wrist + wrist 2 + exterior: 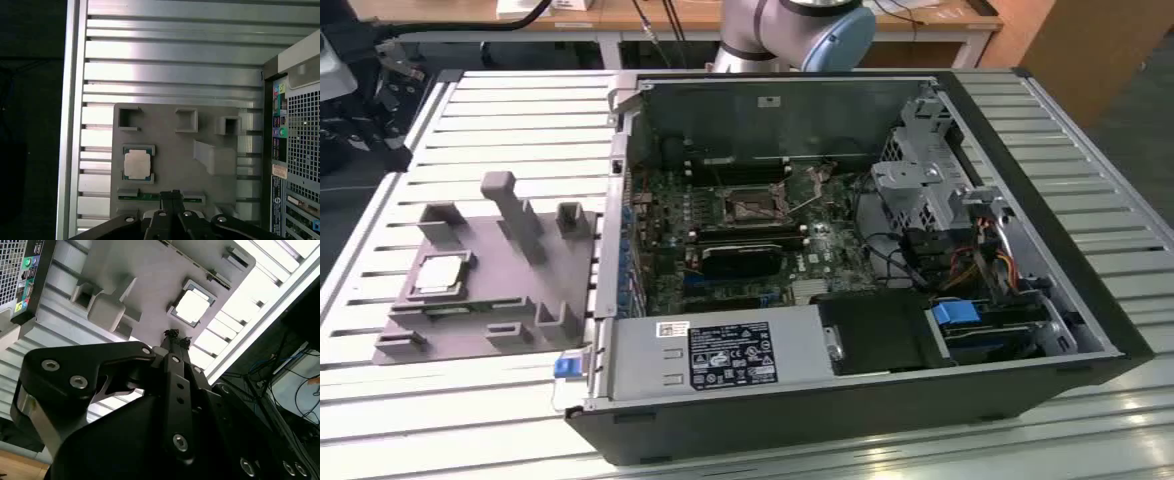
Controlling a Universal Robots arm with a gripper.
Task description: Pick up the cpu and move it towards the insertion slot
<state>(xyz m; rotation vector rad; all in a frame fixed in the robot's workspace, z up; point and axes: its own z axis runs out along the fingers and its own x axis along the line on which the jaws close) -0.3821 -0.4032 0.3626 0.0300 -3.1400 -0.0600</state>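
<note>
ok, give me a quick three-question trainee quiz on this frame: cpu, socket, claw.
1. Fill in: the cpu lies in the grey ___ on the exterior view's left of the computer case.
2. True or false: the claw is gripping the cpu.
3. Choose: the insertion slot is A) beside the cpu, B) on the motherboard inside the open case, C) under the claw.

Key:
1. fixture
2. False. The cpu lies in its pocket, apart from the claw.
3. B
</note>
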